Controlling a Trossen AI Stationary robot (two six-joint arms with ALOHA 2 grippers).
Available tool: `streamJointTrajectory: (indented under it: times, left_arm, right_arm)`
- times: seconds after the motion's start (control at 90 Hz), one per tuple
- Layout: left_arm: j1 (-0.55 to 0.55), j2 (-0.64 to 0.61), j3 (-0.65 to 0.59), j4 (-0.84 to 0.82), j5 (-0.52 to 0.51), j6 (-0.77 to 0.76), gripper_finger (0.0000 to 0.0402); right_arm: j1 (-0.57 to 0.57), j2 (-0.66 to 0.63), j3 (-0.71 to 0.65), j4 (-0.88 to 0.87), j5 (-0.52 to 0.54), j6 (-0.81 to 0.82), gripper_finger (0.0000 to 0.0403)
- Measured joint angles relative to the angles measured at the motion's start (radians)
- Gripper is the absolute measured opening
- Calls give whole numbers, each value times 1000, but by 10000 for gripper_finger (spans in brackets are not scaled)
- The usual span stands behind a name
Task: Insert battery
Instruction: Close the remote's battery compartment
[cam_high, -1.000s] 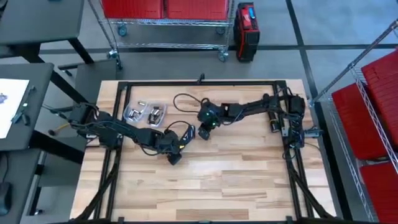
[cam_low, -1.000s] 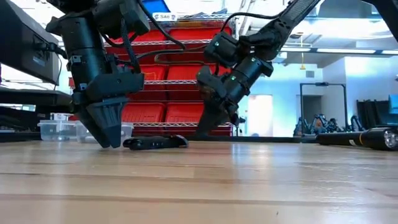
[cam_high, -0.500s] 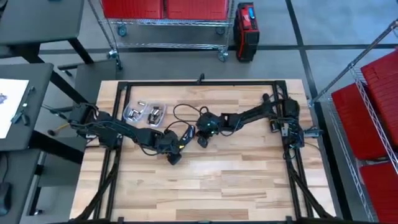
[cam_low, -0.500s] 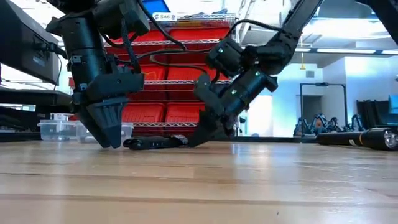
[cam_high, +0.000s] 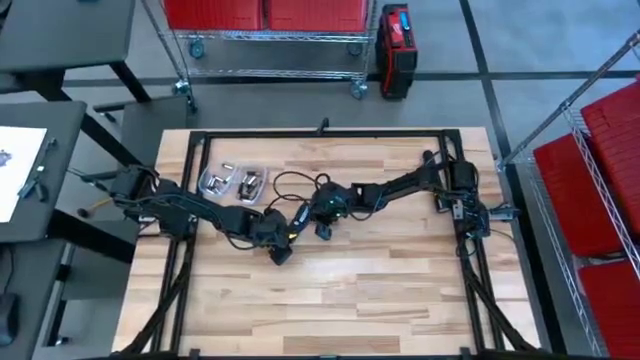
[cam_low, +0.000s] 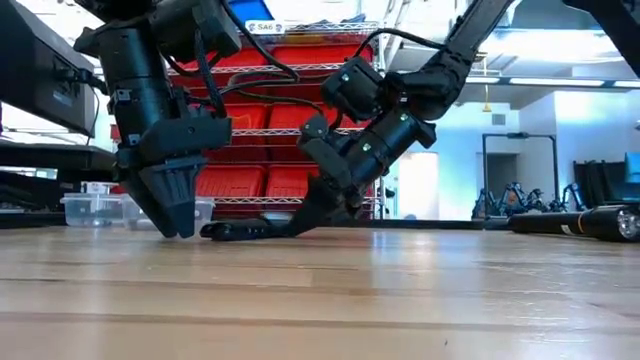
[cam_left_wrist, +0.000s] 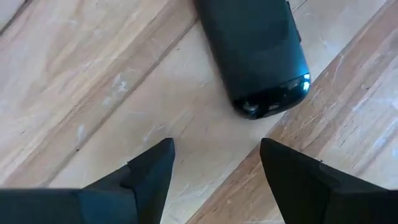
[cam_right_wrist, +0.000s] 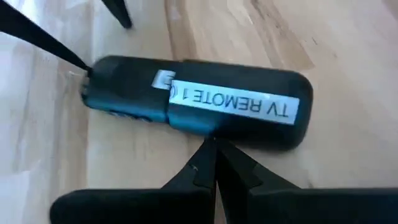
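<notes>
A dark TV remote (cam_right_wrist: 199, 106) lies flat on the wooden table (cam_high: 400, 290), near the table's middle, with a white label reading "TV REMOTE 1" along its back. The right gripper (cam_right_wrist: 214, 163) reaches down at a slant to the remote's long side, its two fingers pressed together into a single point that touches or nearly touches the casing; the low view shows the same gripper (cam_low: 312, 212) with its tip low at the remote (cam_low: 245, 230). The left gripper (cam_left_wrist: 214, 171) hangs close above the table just short of one rounded end of the remote (cam_left_wrist: 258, 56), its fingers (cam_left_wrist: 152, 171) spread apart with bare wood between them and nothing held. In the high view the left gripper (cam_high: 280, 250) sits just beside the right gripper (cam_high: 322, 228), the remote mostly hidden under the two arms. A clear plastic tray (cam_high: 232, 184) holding small metallic pieces stands toward the far left part of the table, well apart from the grippers; black cables loop over the arms near it. The table is pale butcher-block planks framed by black rails. Beyond it stand wire shelves with red bins (cam_low: 290, 180), a red and black case (cam_high: 397, 45) on the grey floor, and a dark cylindrical object (cam_low: 575, 222) lying at the table's far right edge in the low view.
</notes>
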Motion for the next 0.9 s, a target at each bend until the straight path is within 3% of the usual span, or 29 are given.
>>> streamJointTrajectory:
  times: [0.378,0.9]
  left_arm:
    - [0,0,0,0,0,0,221]
    - [0,0,0,3,0,7,221]
  right_arm:
    - [4,-2,89,-62,0,0,0]
    - [4,23,103,-49,-1,5,0]
